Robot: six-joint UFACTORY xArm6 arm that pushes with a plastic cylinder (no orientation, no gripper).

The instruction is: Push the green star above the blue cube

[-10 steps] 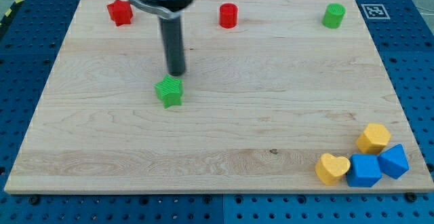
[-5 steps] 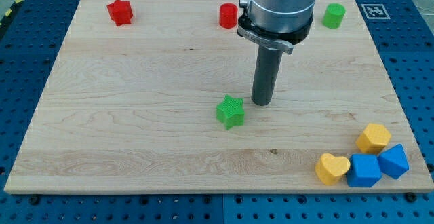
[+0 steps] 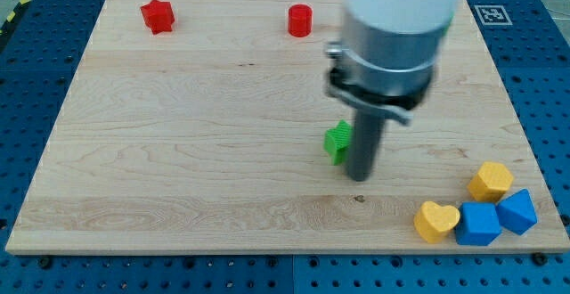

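One green star point(image 3: 337, 141) is seen mid-worktop point(image 3: 178, 169), touched on its right by my tip point(image 3: 359, 177); no gripper is fitted. Two blue blocks point(image 3: 479, 224) point(image 3: 517, 210), two yellow blocks point(image 3: 491, 180) point(image 3: 436, 220), two red blocks point(image 3: 157, 15) point(image 3: 300, 20) are counted.

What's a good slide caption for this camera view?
My tip sits at the green star's lower right, far from the blue cube.

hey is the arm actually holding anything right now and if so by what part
Nothing is held; the arm has only a rod. My tip is right beside the green star, at its right side in the view, partly hiding it. Whether they touch cannot be told.
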